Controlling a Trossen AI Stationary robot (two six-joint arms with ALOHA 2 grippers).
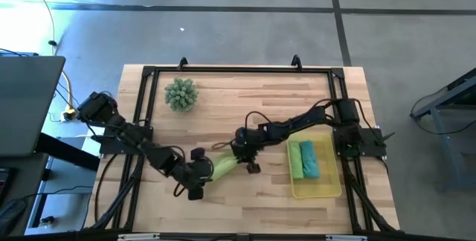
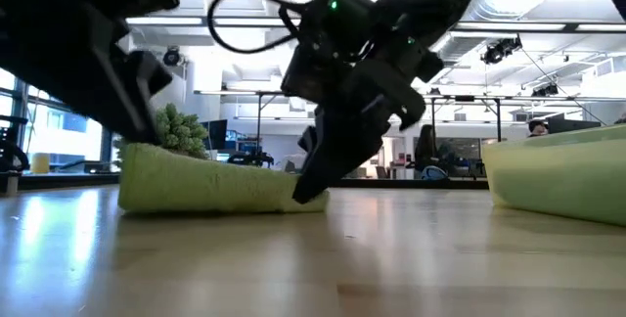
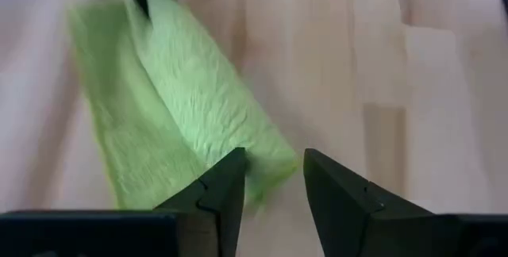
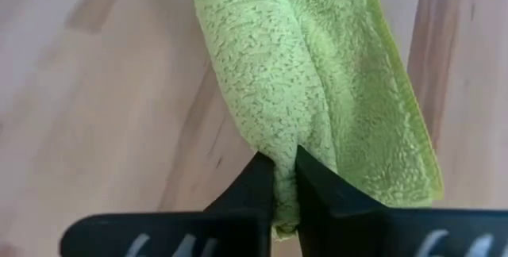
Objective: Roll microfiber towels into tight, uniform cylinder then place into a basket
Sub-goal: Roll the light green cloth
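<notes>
A lime green towel (image 1: 222, 167), loosely rolled, lies along the table in the middle. My right gripper (image 1: 239, 159) is shut on its right end. My left gripper (image 3: 274, 158) is open at the towel's left end (image 3: 266, 158), a finger on either side of that end's corner. In the low view the towel (image 2: 215, 185) rests flat on the wood. The yellow basket (image 1: 316, 193) stands at the right, holding a rolled lime green towel (image 1: 296, 159) and a rolled teal towel (image 1: 309, 159) side by side. My right gripper pinches a bunched fold of the towel's right end (image 4: 284, 142) between its two fingers. The fingers slant down from the table's right side. The towel stretches away from them, lying on the table. My left gripper's one finger (image 3: 226, 189) overlaps the towel's edge; whether it touches, I cannot tell.
A spiky green ball (image 1: 181, 94) sits at the far left of the table. A black frame (image 1: 238, 70) runs round the table's edges. Bare wood shows between the towel and the near edge.
</notes>
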